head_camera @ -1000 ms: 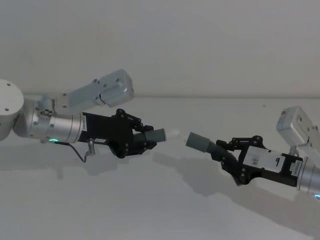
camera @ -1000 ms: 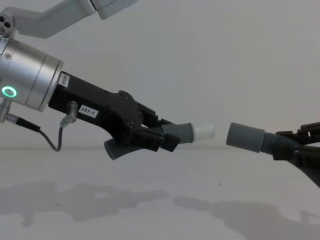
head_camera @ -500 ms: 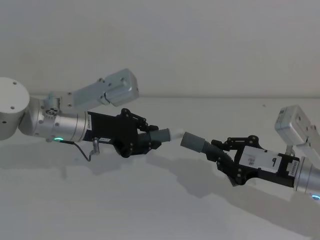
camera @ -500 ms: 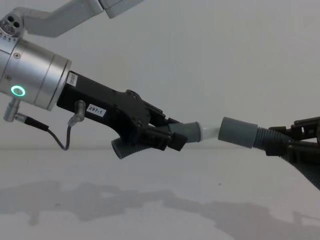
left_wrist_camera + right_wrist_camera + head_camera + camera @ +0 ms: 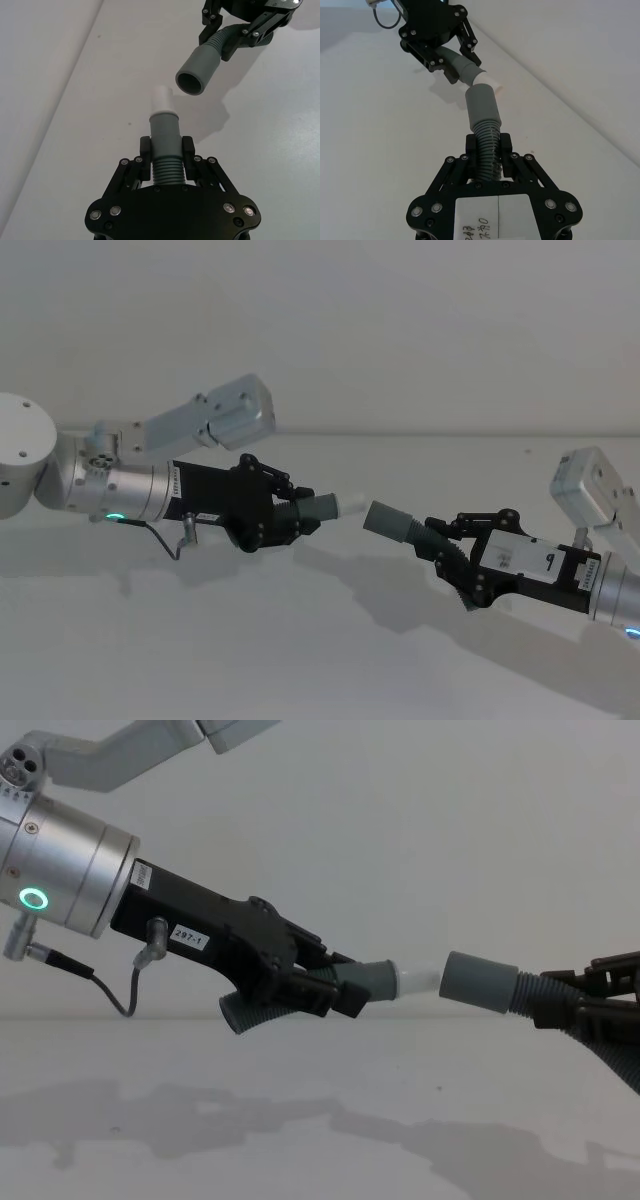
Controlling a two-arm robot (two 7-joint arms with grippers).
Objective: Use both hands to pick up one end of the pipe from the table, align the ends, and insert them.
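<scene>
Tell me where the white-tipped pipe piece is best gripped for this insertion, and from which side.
On the ribbed hose just behind its grey cuff, as the left pincer does now, coming from the rear along the hose axis. That leaves the cuff and white tip free to enter the open cuff held by the right pincer, and the ridges likely resist slipping.

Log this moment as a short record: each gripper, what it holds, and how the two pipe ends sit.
left gripper: shut on left hose piece
right gripper: shut on right hose piece
white tip: close to the plain grey cuff, not inserted
alignment: off; in the left wrist view the cuff's open mouth sits to one side of the tip
height: both pieces held above the table
</scene>
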